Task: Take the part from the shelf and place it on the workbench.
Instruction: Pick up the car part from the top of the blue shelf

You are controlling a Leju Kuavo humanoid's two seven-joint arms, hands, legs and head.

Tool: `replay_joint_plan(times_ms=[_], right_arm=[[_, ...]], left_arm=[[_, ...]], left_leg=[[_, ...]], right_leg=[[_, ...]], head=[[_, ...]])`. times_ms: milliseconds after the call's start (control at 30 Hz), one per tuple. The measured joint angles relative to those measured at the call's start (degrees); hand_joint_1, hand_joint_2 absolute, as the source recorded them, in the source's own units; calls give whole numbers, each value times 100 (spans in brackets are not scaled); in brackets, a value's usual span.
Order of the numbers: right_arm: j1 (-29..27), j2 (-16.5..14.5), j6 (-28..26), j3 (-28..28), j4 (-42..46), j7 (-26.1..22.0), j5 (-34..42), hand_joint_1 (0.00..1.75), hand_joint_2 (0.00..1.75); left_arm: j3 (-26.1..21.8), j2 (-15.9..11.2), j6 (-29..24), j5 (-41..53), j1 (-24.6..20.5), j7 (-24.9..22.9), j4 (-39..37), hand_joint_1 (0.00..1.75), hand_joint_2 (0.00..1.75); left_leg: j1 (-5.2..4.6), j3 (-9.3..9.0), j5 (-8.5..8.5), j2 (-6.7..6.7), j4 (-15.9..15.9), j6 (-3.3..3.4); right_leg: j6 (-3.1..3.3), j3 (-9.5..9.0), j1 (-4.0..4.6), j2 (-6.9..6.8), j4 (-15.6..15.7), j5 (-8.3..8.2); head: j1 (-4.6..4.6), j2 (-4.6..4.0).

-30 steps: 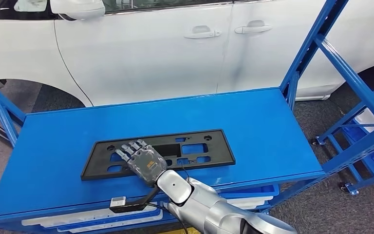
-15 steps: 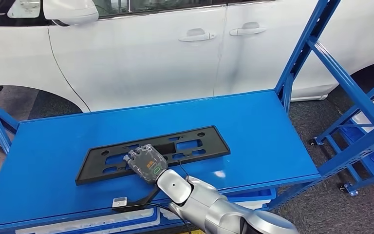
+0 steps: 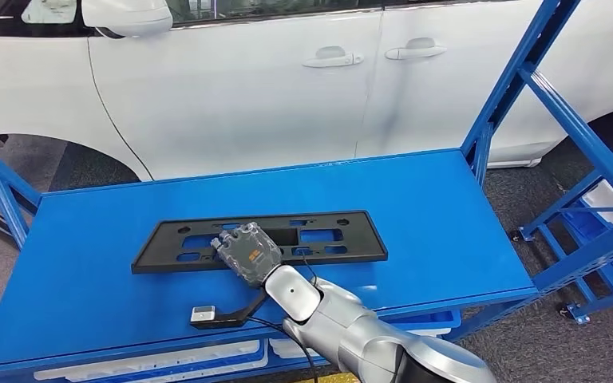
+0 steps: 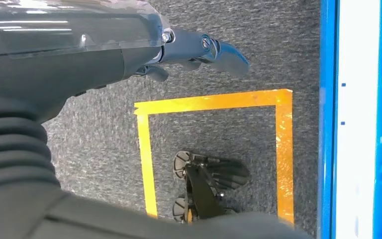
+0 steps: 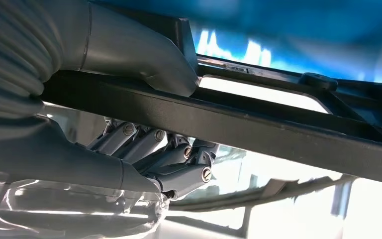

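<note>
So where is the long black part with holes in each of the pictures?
Head view: the black part lies across the middle of the blue shelf top, with the right robot hand gripping its near edge.
Left wrist view: not in it; floor and yellow tape.
Right wrist view: a dark bar running across, thumb on one side, fingers on the other.
Shared landmark: the right robot hand.

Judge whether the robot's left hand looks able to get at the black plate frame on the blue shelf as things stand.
Probably not without a big move: the left hand hangs over the grey floor, holding nothing, while the right hand already grips the black plate frame on the blue shelf.
</note>
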State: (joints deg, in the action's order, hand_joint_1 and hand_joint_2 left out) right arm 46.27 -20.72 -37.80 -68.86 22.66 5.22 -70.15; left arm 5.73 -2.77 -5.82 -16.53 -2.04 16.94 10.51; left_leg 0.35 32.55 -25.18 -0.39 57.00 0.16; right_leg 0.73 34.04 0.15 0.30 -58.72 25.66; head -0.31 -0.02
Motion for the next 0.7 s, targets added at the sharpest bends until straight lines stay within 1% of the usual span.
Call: replay_joint_plan(times_ms=[33, 100, 133, 233, 267, 300, 333, 367, 400, 433, 467, 500, 533, 567, 633, 667, 700], right_arm=[[20, 8, -63, 100, 51, -31, -29, 175, 175], [48, 27, -129, 278, 163, -99, -94, 175, 175], [56, 35, -139, 330, 195, -127, -116, 175, 175], [61, 38, -141, 353, 206, -141, -124, 175, 175], [61, 51, -142, 491, 314, -267, -50, 175, 175], [-3, 124, 24, 983, 808, -1096, 842, 175, 175], [-96, 234, 276, 1552, 1459, -2035, 1990, 175, 175], [-205, 362, 583, 2184, 2235, -3003, 3349, 175, 175], [-324, 485, 933, 2738, 2999, -3854, 4776, 175, 175], [-402, 558, 1145, 2993, 3472, -4022, 5483, 175, 175], [-470, 608, 1298, 3212, 3873, -4103, 5944, 175, 175], [-546, 651, 1438, 3397, 4231, -4179, 6221, 175, 175], [-635, 695, 1594, 3558, 4584, -4270, 6417, 175, 175], [-727, 737, 1803, 3699, 4942, -4356, 6614, 175, 175], [-911, 826, 2408, 3989, 5750, -4440, 7294, 175, 175], [-972, 870, 2744, 4151, 6171, -4438, 7695, 175, 175], [-1017, 912, 3072, 4316, 6569, -4401, 8072, 175, 175]], left_arm=[[2, 2, 3, 0, 2, -20, 0, 0, 175], [2, 2, 21, -10, 6, -66, 0, 0, 175], [2, 2, 27, -14, 6, -79, 0, 0, 175], [2, 2, 31, -15, 6, -84, 0, 0, 175], [1, 4, 55, -30, 5, -105, 0, 0, 175], [-9, 5, 111, -67, 12, -223, 0, 0, 175], [-19, 6, 173, -105, 22, -347, 0, 0, 175], [-30, 4, 236, -144, 35, -474, 0, 0, 175], [-42, -2, 276, -169, 48, -583, 0, 0, 175], [-44, -8, 284, -173, 55, -596, 0, 0, 175], [-48, -14, 287, -178, 57, -604, 0, 0, 175], [-55, -18, 287, -186, 56, -609, 0, 0, 175], [-67, -19, 286, -194, 54, -613, 0, 0, 175], [-85, -19, 283, -210, 53, -612, 0, 0, 175], [-138, -15, 269, -263, 60, -574, 0, 0, 175], [-163, -11, 260, -294, 68, -539, 0, 0, 175], [-187, -8, 251, -322, 76, -500, 0, 0, 175]], left_leg=[[-4, 10, -3, 2, 4, -31], [9, 17, 2, 8, -2, -81], [16, 15, 4, 10, -6, -95], [17, 14, 6, 10, -9, -101], [20, 44, -57, 11, 69, -121], [35, 263, -257, 13, 535, -165], [53, 448, -401, 14, 926, -209], [74, 571, -472, 17, 1190, -253], [96, 591, -412, 18, 1229, -277], [109, 382, -210, 18, 789, -279], [107, 200, -70, 13, 408, -263], [101, 91, -1, 8, 162, -233], [89, 58, -3, 1, 67, -196], [71, 67, -6, -5, 61, -148], [78, 81, 10, -10, 53, -62], [84, 78, 18, -11, 41, -21], [91, 74, 24, -10, 28, 14]], right_leg=[[13, -24, 12, 2, 76, -3], [32, -5, 22, 12, 77, -17], [40, -3, 28, 15, 78, -19], [45, -2, 29, 17, 80, -21], [67, -21, 11, 12, 111, -35], [90, -44, -5, 4, 139, -42], [109, -73, -22, -5, 163, -43], [122, -106, -40, -14, 183, -39], [109, -124, -43, -17, 167, -15], [86, -136, -44, -16, 151, 7], [60, -133, -38, -10, 130, 24], [30, -119, -29, -4, 116, 30], [0, -101, -21, 2, 110, 30], [-31, -85, -18, 5, 109, 23], [-103, -77, -29, 3, 93, 53], [-137, -43, -36, 1, 3, 126], [-165, 46, -41, 1, -199, 259]], head=[[0, 0], [0, 0], [0, 0], [0, 0], [-1, 0], [-1, 0], [-1, 0], [-2, 0], [-1, 0], [-1, 0], [-1, 0], [0, 0], [0, 0], [0, 0], [0, 0], [0, 0], [0, 0]])
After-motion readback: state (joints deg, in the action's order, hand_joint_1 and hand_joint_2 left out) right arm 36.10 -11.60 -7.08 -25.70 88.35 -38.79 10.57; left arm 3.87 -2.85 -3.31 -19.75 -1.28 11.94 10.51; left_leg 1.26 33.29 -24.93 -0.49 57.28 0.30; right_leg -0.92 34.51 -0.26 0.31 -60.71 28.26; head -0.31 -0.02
